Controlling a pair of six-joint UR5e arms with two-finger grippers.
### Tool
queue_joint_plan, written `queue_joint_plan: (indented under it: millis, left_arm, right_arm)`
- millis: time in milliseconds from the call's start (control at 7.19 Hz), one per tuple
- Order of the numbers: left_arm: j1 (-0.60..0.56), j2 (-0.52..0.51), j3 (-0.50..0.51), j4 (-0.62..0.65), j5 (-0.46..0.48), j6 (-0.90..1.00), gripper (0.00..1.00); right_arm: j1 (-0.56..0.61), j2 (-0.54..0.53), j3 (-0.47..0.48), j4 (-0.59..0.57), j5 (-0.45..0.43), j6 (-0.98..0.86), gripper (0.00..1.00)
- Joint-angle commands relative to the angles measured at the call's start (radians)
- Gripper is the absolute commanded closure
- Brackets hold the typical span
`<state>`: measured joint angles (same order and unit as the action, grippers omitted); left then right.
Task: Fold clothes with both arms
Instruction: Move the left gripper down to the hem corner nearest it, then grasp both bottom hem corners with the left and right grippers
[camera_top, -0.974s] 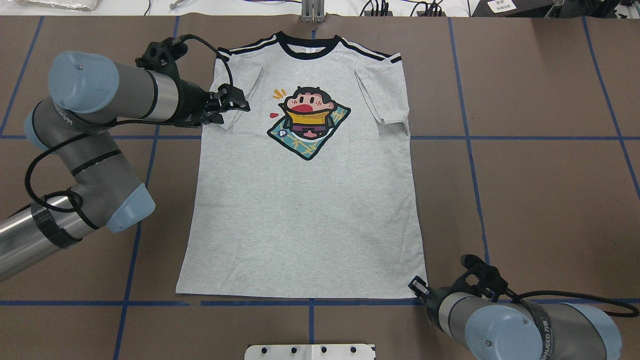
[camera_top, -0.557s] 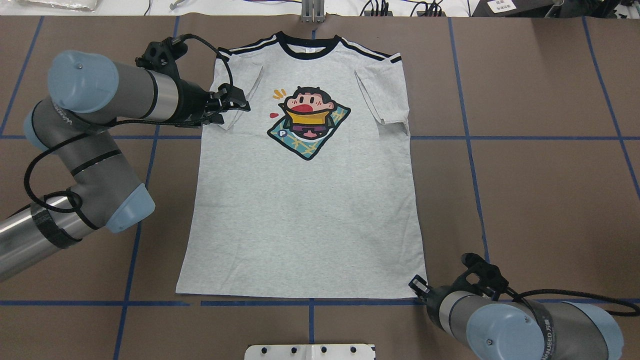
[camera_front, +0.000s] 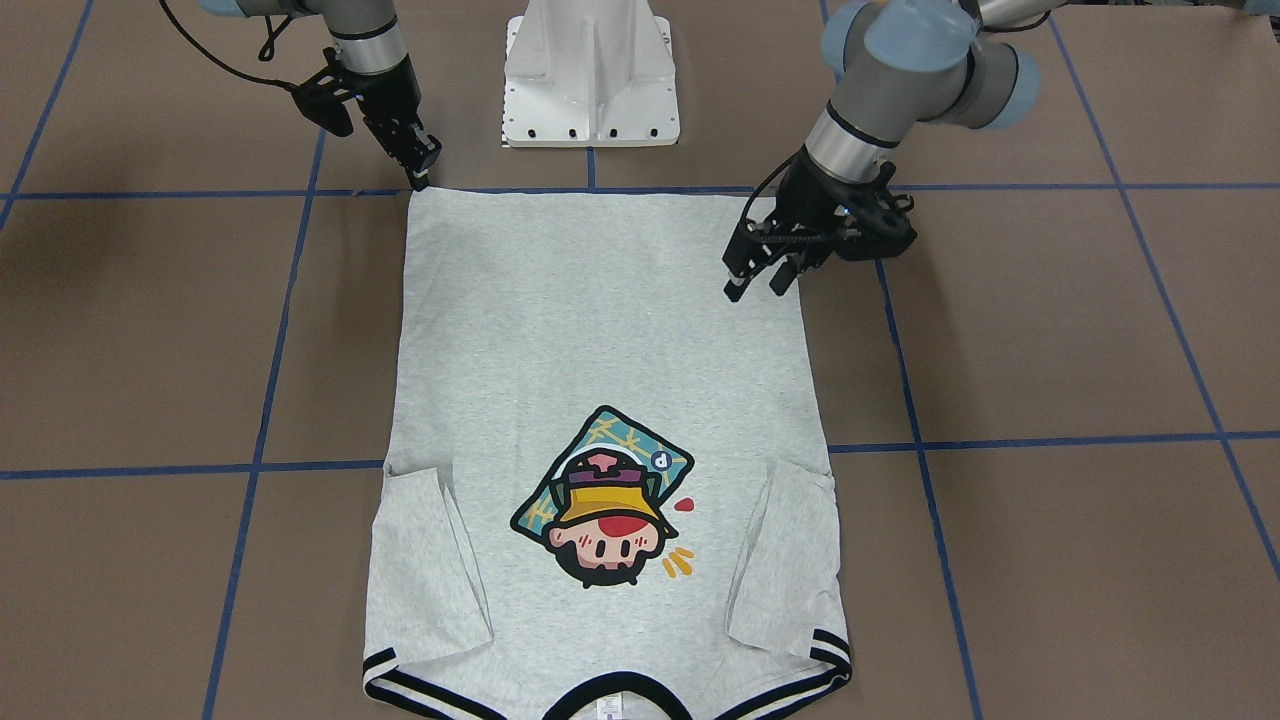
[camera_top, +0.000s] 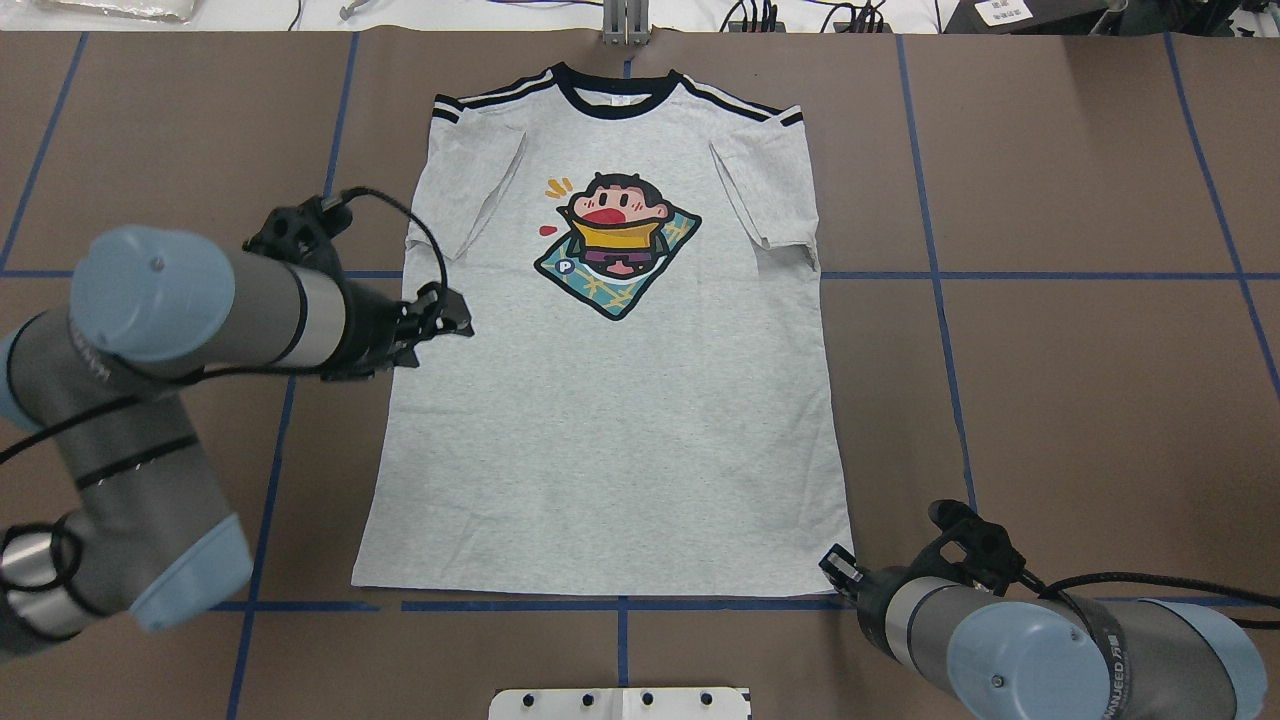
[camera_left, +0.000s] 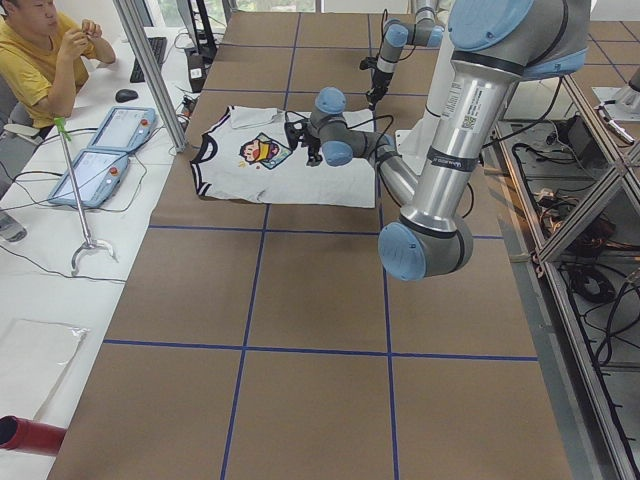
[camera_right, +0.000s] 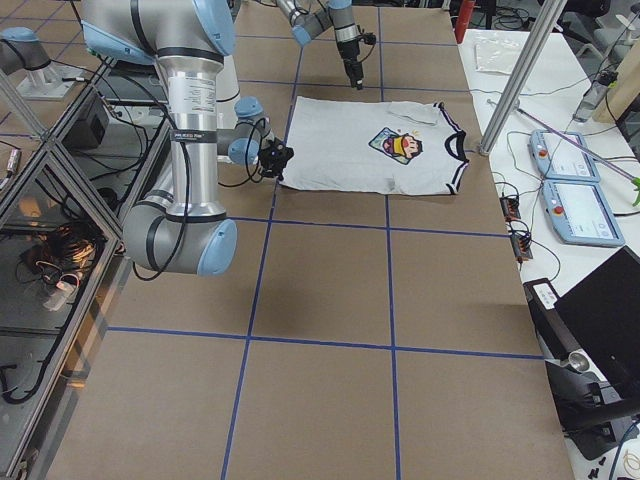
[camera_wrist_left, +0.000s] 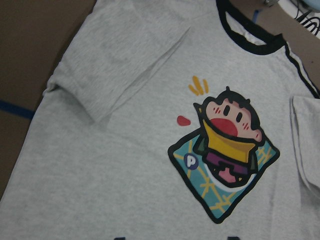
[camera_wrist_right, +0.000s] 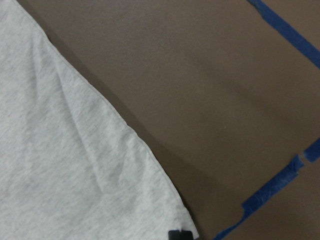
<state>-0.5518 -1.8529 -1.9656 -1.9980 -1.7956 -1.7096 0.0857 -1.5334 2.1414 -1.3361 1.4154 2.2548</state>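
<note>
The light grey T-shirt (camera_top: 610, 430) lies flat and print-up on the brown table, collar at the far edge, both sleeves folded inward. My left gripper (camera_top: 455, 322) hovers open over the shirt's left edge at mid-height, below the folded left sleeve (camera_top: 465, 195); the front-facing view shows its fingers (camera_front: 733, 292) spread apart. The left wrist view looks down on the cartoon print (camera_wrist_left: 227, 150). My right gripper (camera_top: 838, 572) stands shut, its tip at the shirt's near right hem corner (camera_wrist_right: 192, 232). Whether it pinches cloth I cannot tell.
The white pedestal base (camera_front: 590, 80) stands just behind the hem. Blue tape lines (camera_top: 1050, 275) cross the table. A metal post (camera_top: 626, 25) rises beyond the collar. A person (camera_left: 40, 50) sits at a side bench with two teach pendants (camera_left: 100, 150).
My left gripper has left the folded left sleeve and drawn back along the shirt's left edge to mid-height. The right gripper has barely shifted at the hem corner.
</note>
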Motion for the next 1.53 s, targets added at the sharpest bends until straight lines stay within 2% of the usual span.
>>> queue_joint_plan:
  millis: [0, 278, 417, 557, 835, 1113, 1391]
  left_arm:
    - [0.238, 0.173, -0.131, 0.093, 0.211, -0.215, 0.30]
    - [0.300, 0.221, -0.134, 0.117, 0.226, -0.301, 0.35]
    - [0.349, 0.221, -0.136, 0.180, 0.229, -0.327, 0.37]
    - [0.366, 0.222, -0.131, 0.185, 0.229, -0.346, 0.40]
    - [0.374, 0.225, -0.124, 0.186, 0.232, -0.346, 0.41]
    - [0.375, 0.227, -0.121, 0.186, 0.233, -0.347, 0.48]
    - [0.377, 0.228, -0.118, 0.188, 0.233, -0.346, 0.48]
  right_arm:
    - [0.000, -0.001, -0.001, 0.000, 0.001, -0.001, 1.00]
    - [0.002, -0.001, -0.002, 0.000, 0.001, -0.001, 1.00]
    - [0.002, -0.002, -0.003, 0.000, 0.001, -0.001, 1.00]
    - [0.002, -0.002, 0.000, 0.000, 0.001, 0.000, 1.00]
    - [0.005, -0.001, 0.000, 0.000, 0.001, 0.000, 1.00]
    - [0.015, -0.002, 0.002, 0.000, 0.001, 0.000, 1.00]
    - [0.017, -0.002, 0.002, 0.000, 0.001, 0.000, 1.00]
